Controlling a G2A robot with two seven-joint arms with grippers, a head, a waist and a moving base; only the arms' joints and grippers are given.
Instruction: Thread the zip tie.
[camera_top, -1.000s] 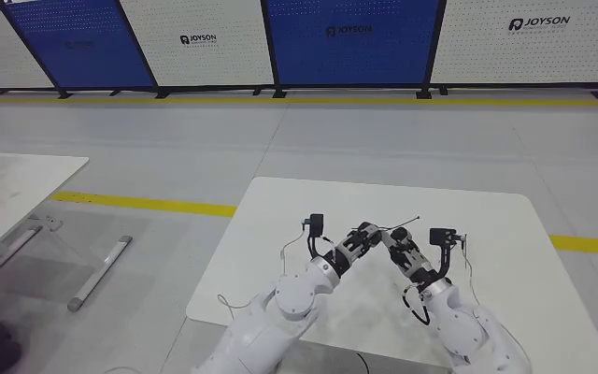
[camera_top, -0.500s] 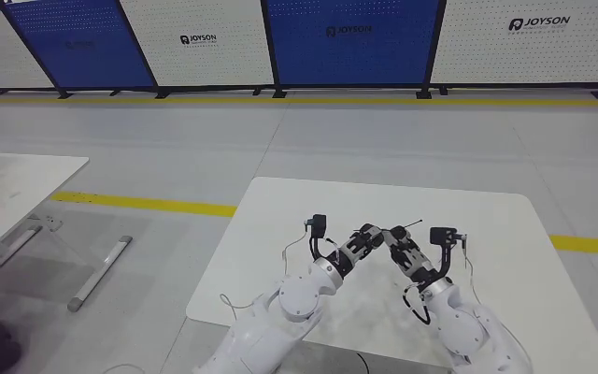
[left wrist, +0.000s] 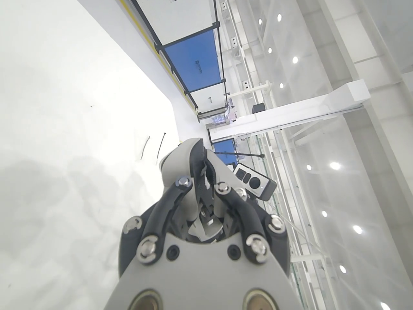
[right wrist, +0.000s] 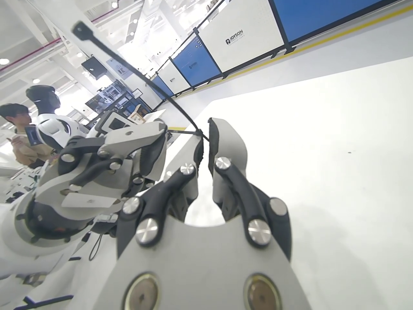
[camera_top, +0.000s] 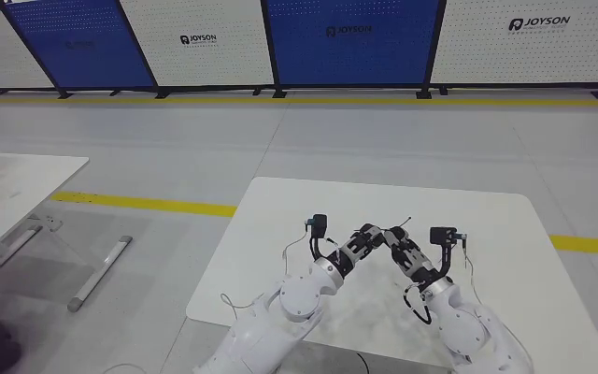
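A white table [camera_top: 467, 210] is seen in the lower centre and right of the top view, and above its middle the two arms are set tip to tip. The left gripper [left wrist: 202, 150] is shown with its fingers pressed together on a black zip tie [right wrist: 146, 80], the clamped part being hidden between the pads. The right gripper [right wrist: 205, 130] is pinched on a second tie, whose thin end meets the head of the first, so that a short stretch of strap is spanned between the two sets of fingertips. From the right gripper the free length is carried up in a gentle curve, clear of the table, and is ended by the square head [right wrist: 79, 29] in the upper left of the right wrist view. In the top view this length is seen as a thin dark line slanting toward the upper right. The free end of a held tie and its shadow are seen side by side against the table, left of centre in the left wrist view. Blue and white partition panels [camera_top: 350, 42] are ranged along the top of the top view, and a yellow floor line [camera_top: 140, 203] is marked at its left.
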